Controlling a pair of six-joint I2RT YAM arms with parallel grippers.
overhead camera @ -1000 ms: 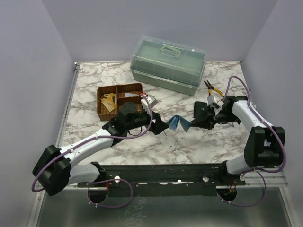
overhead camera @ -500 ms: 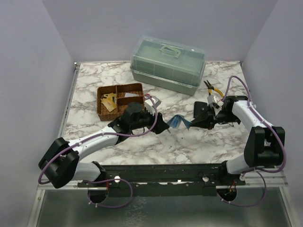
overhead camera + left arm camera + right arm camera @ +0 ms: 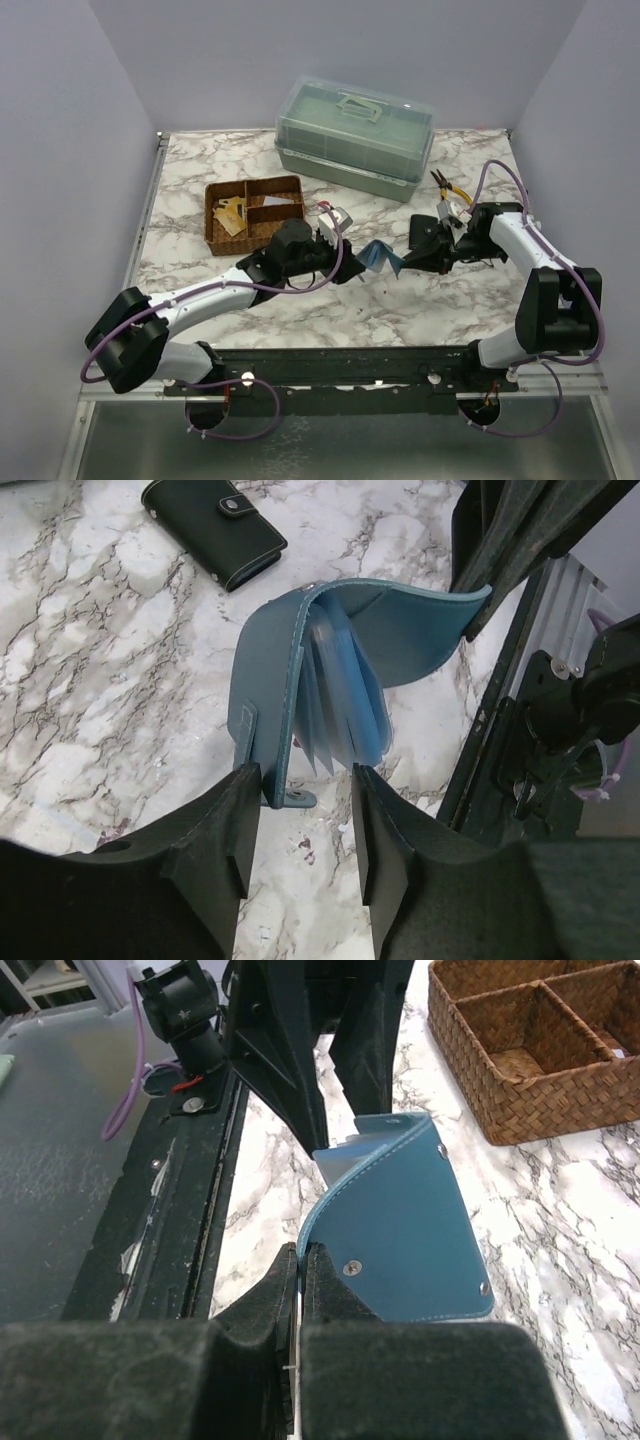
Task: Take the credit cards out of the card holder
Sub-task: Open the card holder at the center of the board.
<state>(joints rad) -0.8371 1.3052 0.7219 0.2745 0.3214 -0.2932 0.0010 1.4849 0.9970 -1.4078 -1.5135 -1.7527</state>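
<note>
Top external: the left arm stretches forward, its left gripper point(image 3: 350, 262) now closer to the card holder point(image 3: 380, 257), held up right of the basket point(image 3: 255, 213). Left wrist: the jaws stand part-open astride the holder's edge. Right wrist: the right gripper point(image 3: 300, 1260) is clamped on its flap.

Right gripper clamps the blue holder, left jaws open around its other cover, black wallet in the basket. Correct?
No. The black wallet lies on the table, not in the basket; the left wrist view shows it. The rest holds: right gripper clamps the holder, left gripper open around its other cover.
</note>
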